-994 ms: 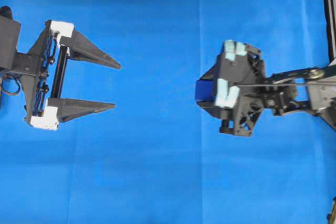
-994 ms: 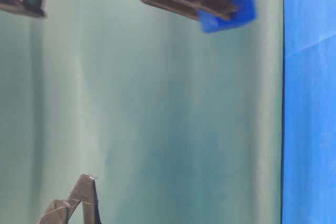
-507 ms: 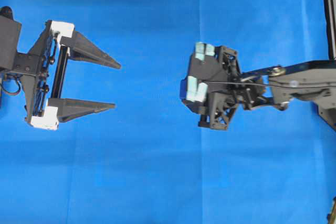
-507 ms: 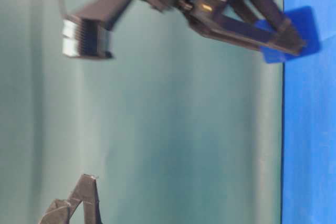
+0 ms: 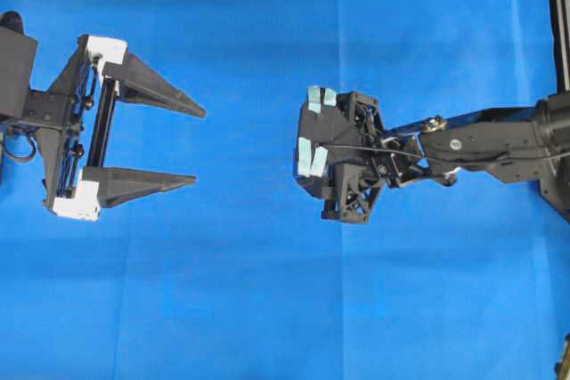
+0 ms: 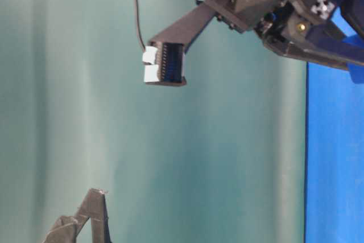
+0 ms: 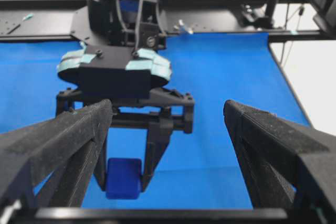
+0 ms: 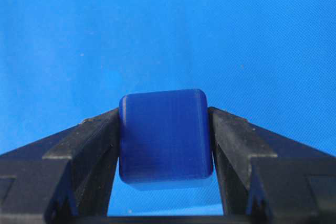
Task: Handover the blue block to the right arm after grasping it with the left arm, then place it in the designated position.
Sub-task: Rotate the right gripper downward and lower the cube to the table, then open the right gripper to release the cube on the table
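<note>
The right gripper (image 8: 165, 182) is clamping the blue block (image 8: 165, 136) between its two black fingers, pointing down over the blue cloth (image 5: 267, 309). The left gripper (image 5: 191, 144) is sitting well apart, jaws spread wide and holding nothing. No writing is showing anywhere.

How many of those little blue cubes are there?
1. The small dark-blue cube sits clamped between the right gripper's black fingers above the blue cloth. None other shows.
</note>
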Controlling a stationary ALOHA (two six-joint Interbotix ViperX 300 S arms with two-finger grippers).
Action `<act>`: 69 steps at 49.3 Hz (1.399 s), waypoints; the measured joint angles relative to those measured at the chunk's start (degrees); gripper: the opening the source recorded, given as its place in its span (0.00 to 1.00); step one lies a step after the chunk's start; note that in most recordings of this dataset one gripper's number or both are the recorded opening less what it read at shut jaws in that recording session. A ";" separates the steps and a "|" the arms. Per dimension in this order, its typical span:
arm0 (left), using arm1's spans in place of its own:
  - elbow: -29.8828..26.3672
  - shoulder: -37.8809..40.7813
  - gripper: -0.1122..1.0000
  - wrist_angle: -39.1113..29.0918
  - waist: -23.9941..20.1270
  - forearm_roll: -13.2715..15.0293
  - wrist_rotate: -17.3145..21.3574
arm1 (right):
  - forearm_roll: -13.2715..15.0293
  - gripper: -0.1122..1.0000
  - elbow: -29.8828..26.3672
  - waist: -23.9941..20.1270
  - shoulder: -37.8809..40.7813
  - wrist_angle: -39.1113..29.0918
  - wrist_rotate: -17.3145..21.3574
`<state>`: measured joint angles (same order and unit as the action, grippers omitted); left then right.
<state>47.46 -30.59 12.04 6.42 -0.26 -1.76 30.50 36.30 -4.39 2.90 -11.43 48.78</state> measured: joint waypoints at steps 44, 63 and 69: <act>0.09 0.09 0.93 0.00 -0.09 0.00 -0.09 | -0.09 0.50 2.29 1.93 2.90 5.01 0.00; 0.09 0.09 0.93 0.00 0.00 0.00 -0.09 | -0.09 0.50 2.29 1.93 2.90 5.98 0.00; 0.09 0.00 0.93 0.00 0.00 0.00 0.00 | -0.09 0.50 2.20 1.93 2.90 6.06 0.00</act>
<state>47.55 -30.59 12.04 6.42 -0.26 -1.76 30.41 38.50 -2.46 5.80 -5.36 48.78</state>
